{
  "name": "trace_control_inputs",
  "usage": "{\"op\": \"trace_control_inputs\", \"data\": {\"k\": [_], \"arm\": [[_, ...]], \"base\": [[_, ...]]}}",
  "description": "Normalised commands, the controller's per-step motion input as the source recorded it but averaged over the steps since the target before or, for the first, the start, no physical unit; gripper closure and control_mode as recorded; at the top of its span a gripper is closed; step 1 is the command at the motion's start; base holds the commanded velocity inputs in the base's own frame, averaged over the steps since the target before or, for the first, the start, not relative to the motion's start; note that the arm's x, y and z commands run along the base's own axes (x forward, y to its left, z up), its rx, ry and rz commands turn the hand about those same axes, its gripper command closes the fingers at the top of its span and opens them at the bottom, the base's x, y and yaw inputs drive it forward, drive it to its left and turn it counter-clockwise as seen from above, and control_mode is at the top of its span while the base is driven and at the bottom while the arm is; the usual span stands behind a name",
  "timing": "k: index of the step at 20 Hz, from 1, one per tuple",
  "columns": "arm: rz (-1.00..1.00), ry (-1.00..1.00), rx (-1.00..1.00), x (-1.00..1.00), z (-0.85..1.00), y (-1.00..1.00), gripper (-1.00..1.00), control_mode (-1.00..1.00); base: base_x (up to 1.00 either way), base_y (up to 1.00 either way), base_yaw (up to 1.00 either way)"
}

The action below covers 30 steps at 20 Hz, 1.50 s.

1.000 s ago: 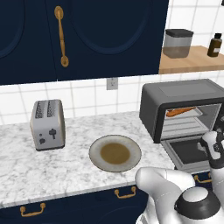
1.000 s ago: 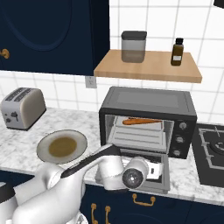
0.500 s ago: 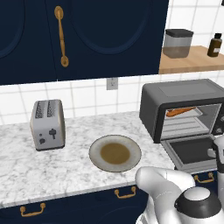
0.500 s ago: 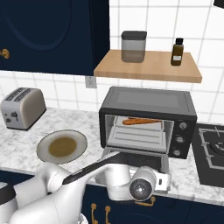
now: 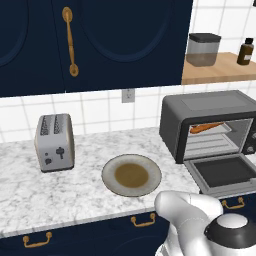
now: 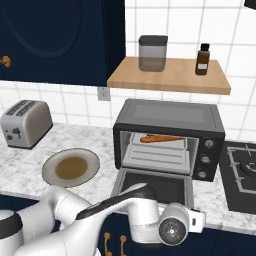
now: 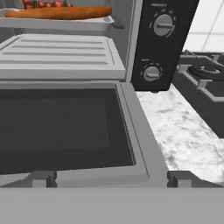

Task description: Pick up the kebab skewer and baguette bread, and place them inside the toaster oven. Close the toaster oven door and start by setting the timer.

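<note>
Left base view: we see silver toaster (image 5: 54, 142) far left on bench (image 5: 30, 187), empty plate (image 5: 131, 175) centre, toaster oven (image 5: 210, 122) right, toaster oven door (image 6: 155, 186) down flat. Baguette bread (image 6: 161, 138) and kebab skewer (image 7: 46, 4) sit inside on upper rack. Jaws spread wide, holding nothing, just near of door edge.

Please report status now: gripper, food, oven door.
Gripper open, holds nothing, low at the front edge of the toaster oven door. Baguette bread and kebab skewer inside toaster oven. Door lies fully open, nothing on it.
</note>
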Motion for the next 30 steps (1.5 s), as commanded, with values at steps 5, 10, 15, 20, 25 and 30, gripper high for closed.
{"op": "trace_control_inputs", "data": {"k": [5, 10, 15, 20, 25, 30], "arm": [[0.01, 0.01, 0.00, -0.16, -0.32, -0.02, -1.00, -1.00], [0.05, 0.00, 0.00, 0.00, -0.38, 0.00, -1.00, -1.00], [0.04, 0.00, 0.00, 0.00, -0.35, -0.01, -1.00, -1.00], [0.01, -0.05, 0.00, 0.00, -0.25, 0.00, -1.00, -1.00], [0.01, -0.22, 0.00, 0.00, -0.01, 0.00, -1.00, -1.00], [0.01, -0.13, 0.00, 0.00, -0.12, 0.00, -1.00, -1.00]], "base": [[0.00, 0.00, 0.00], [0.00, 0.00, 0.00], [0.00, 0.00, 0.00], [0.00, 0.00, 0.00], [0.00, 0.00, 0.00], [0.00, 0.00, 0.00]]}}
